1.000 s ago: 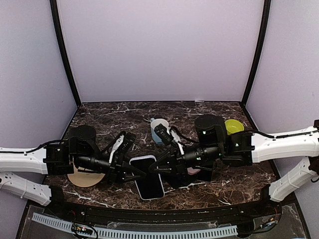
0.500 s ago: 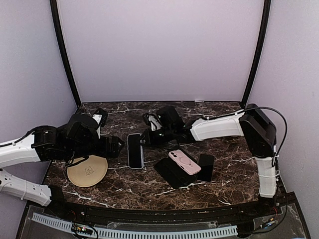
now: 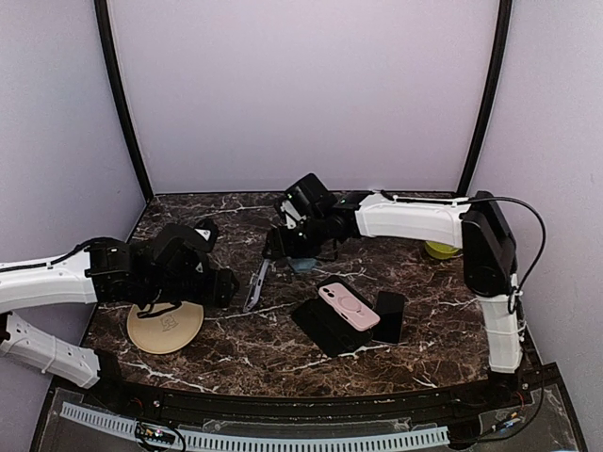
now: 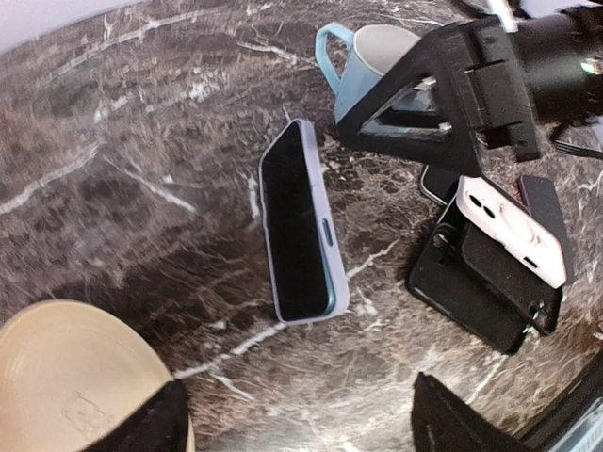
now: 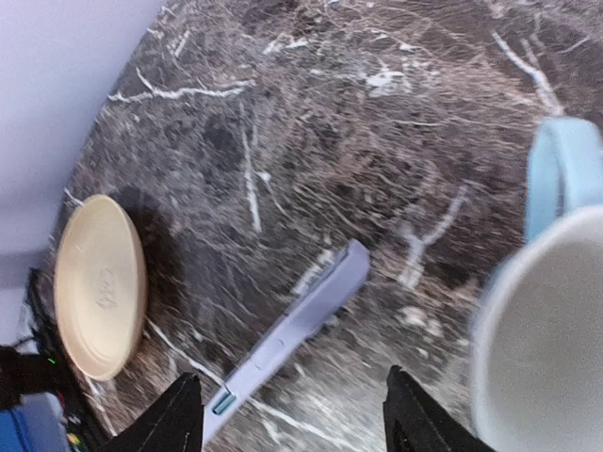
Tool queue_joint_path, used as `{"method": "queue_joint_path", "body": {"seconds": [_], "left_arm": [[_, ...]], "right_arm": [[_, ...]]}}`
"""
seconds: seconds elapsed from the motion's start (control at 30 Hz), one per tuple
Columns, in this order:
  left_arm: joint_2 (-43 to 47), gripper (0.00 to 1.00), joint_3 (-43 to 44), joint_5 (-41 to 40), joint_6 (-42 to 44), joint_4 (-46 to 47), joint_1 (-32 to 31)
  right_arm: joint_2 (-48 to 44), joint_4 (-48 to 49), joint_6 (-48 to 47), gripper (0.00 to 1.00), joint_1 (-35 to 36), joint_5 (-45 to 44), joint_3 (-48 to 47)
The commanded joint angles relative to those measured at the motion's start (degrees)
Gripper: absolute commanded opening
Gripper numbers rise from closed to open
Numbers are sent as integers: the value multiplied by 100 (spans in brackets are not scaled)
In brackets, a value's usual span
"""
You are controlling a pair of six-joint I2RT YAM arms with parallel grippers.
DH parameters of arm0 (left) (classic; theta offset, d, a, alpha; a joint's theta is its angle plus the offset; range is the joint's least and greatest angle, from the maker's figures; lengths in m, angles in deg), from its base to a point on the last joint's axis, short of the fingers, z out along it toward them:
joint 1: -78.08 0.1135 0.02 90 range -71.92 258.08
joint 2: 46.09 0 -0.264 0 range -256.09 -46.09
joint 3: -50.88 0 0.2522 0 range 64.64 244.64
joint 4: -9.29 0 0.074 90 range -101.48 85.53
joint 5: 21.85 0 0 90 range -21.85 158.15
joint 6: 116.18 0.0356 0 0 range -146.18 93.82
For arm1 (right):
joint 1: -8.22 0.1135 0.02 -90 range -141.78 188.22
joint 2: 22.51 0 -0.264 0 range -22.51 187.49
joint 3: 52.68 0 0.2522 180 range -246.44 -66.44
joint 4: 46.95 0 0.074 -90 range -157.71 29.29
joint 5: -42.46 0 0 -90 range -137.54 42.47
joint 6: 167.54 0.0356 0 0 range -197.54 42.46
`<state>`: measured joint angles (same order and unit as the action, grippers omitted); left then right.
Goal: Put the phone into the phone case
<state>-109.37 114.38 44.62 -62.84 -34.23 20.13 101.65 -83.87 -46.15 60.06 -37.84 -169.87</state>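
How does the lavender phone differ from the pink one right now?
The lavender phone shows its dark screen; the pink phone shows its back, with camera and ring. The lavender phone sits on the bare marble table and looks tipped up on a long edge in the top view; the pink phone lies flat on black items. Shared: neither is held.

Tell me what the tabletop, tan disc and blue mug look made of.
Tabletop: dark marble or a marble-look laminate, white veins, slight sheen. Tan disc: matte, likely wood or moulded fibre; faint stamped mark; can't tell which. Blue mug: probably glazed ceramic, thick smooth wall, white inside.
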Motion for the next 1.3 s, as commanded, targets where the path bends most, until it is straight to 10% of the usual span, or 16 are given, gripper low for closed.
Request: {"method": "queue_joint_path", "body": {"seconds": [0.0, 0.27, 0.53, 1.27], "left_arm": [[-560, 70, -129, 834, 117, 580, 7], [-2403, 48, 768, 1864, 1019, 1548, -21], [-4255, 53, 2039, 2578, 1632, 1290, 38], [-4869, 59, 2259, 2035, 1873, 709, 380]], "right_arm": [[-1327, -1403, -516, 74, 72, -1830, 734], [-3402, -1216, 18, 73, 229, -2068, 3108], [-4625, -1027, 769, 71, 539, -2158, 4373], [-4194, -651, 925, 64, 1981, -2432, 4244]]}}
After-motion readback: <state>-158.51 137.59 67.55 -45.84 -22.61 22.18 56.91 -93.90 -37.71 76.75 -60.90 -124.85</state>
